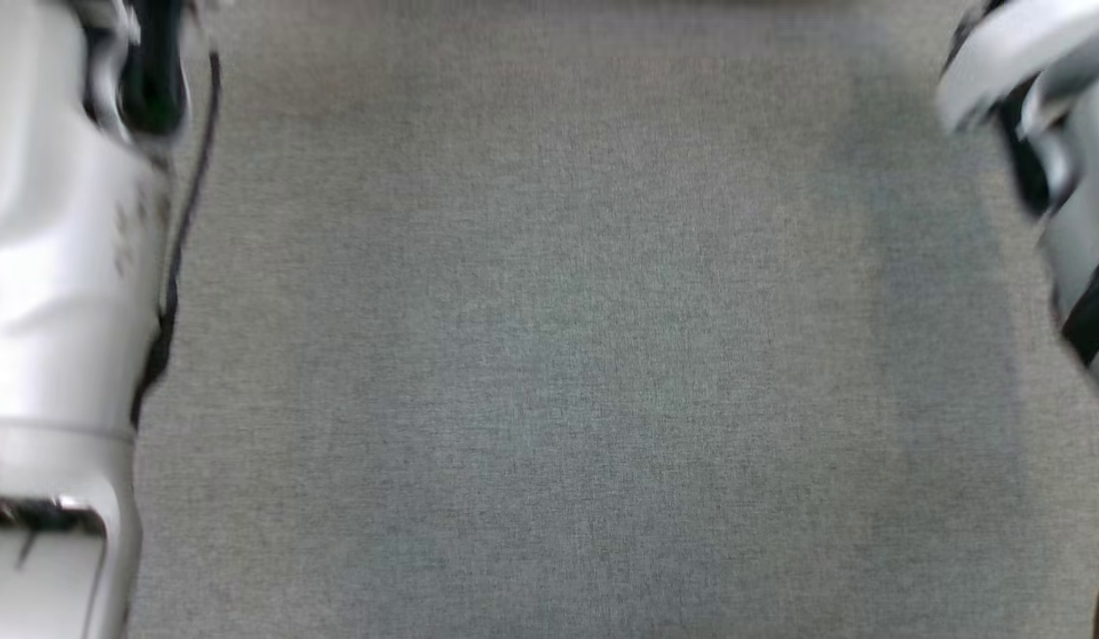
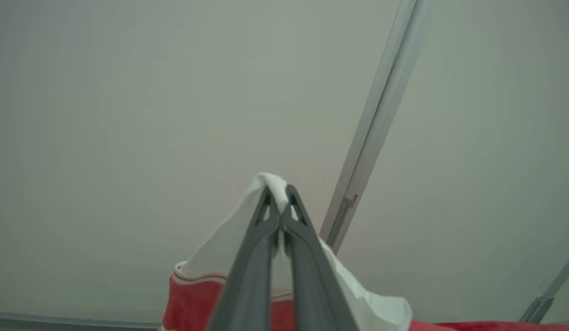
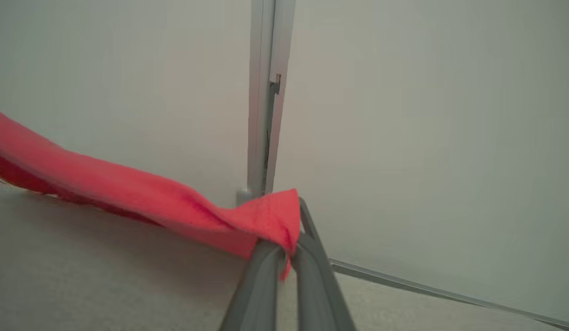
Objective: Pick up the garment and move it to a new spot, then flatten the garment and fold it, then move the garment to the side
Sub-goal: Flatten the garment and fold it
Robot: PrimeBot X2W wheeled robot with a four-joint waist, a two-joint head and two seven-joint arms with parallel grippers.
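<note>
Left claw (image 2: pixel 279 192): fingers pressed together, pinching a white fold of the garment (image 2: pixel 220 248). The fold stands up just past the tips. Below the tips the cloth falls away on both sides of the fingers. A red panel edged with a thin red-and-white stripe hangs on the near side of the claw, at the lower edge of its wrist view.

Right claw (image 3: pixel 291 230): also closed, gripping a red edge of the garment (image 3: pixel 128 188). One corner pokes up above the fingers. From the grip the red cloth runs as a taut, slightly sagging band away to the left of the claw. It is lifted clear of the surface beneath it and casts a soft shadow there.

Surface: grey woven counter (image 1: pixel 549 355), flat, fine even texture. In the head view it lies between the two pale forearms, the left forearm (image 1: pixel 52 266) and the right forearm (image 1: pixel 1073 177). Both are motion-blurred. A black cable (image 1: pixel 181 248) trails along the left one.

Room: beyond each claw stands a plain pale wall (image 2: pixel 128 115) of flat panels. A grey metal post (image 2: pixel 381 115) rises behind the left claw, leaning in that view. Behind the right claw the post (image 3: pixel 266 92) stands nearly upright just past the tips. A thin metal strip (image 3: pixel 427 287) runs along the wall's base to the right of the right claw.
</note>
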